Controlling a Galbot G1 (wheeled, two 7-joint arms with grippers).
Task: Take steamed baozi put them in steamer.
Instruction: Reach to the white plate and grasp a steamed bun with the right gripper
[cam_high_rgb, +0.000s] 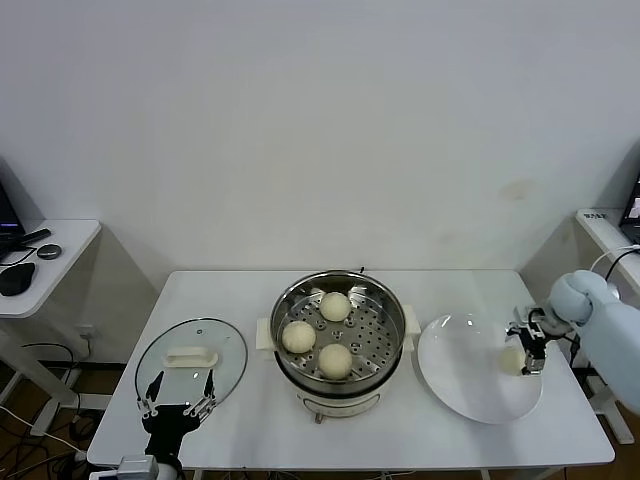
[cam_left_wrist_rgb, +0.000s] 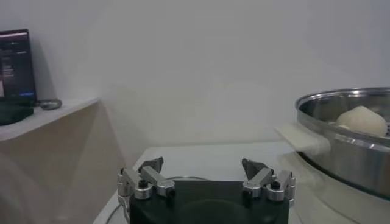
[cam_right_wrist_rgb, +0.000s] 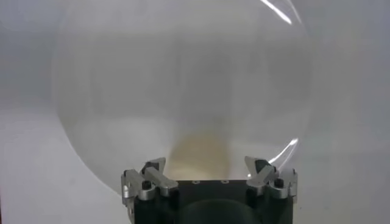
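Right end effector (cam_high_rgb: 528, 352) hovers over the white plate (cam_high_rgb: 470, 395) in the head view, fingers spread around the last steamed baozi (cam_high_rgb: 513, 361), not yet clenched; three buns already sit in the steamer (cam_high_rgb: 338, 338), well off to its left. Left end effector (cam_high_rgb: 177, 392) idles, released, beside the glass lid (cam_high_rgb: 192, 357).

From the left wrist, one bun (cam_left_wrist_rgb: 362, 120) shows ahead in the pot.

From the right wrist, the bun (cam_right_wrist_rgb: 204, 155) lies between the splayed fingertips (cam_right_wrist_rgb: 153, 167). Closing gently and centred should avoid denting the dough; the free tray spot looks nearest the plate.
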